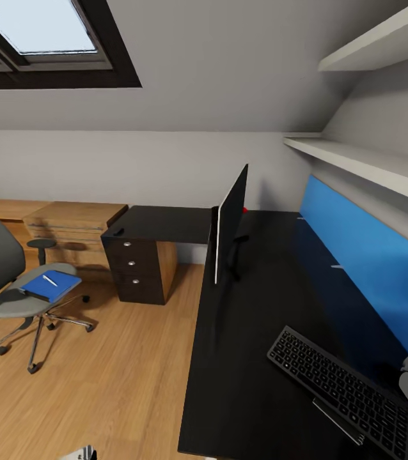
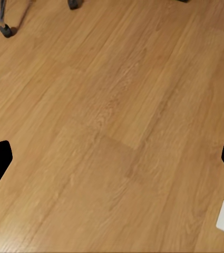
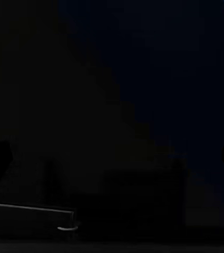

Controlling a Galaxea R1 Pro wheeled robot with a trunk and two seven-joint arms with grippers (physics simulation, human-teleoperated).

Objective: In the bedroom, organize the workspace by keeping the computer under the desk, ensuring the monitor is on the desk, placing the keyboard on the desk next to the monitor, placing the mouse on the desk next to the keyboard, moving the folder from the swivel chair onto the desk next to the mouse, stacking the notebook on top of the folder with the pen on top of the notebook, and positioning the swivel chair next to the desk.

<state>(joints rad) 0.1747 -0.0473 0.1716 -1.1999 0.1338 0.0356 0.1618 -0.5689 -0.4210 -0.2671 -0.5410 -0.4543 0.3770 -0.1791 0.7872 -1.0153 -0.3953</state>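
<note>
Folder (image 1: 52, 285) flat on chair (image 1: 12, 281) seat, pen (image 1: 50, 280) lying on top; chair on wood floor (image 1: 114, 377), well apart from desk (image 1: 242, 358). Monitor (image 1: 230, 220) upright on desk, edge-on. Keyboard (image 1: 351, 390) on desk near blue back panel (image 1: 370, 268). Left gripper (image 2: 114, 161) over bare floor, fingers wide apart, empty. Right gripper (image 3: 112, 158) in dark; jaw state unclear.

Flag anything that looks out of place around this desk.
The blue folder, a pen on top, lies on the swivel chair seat, away from the desk.
</note>
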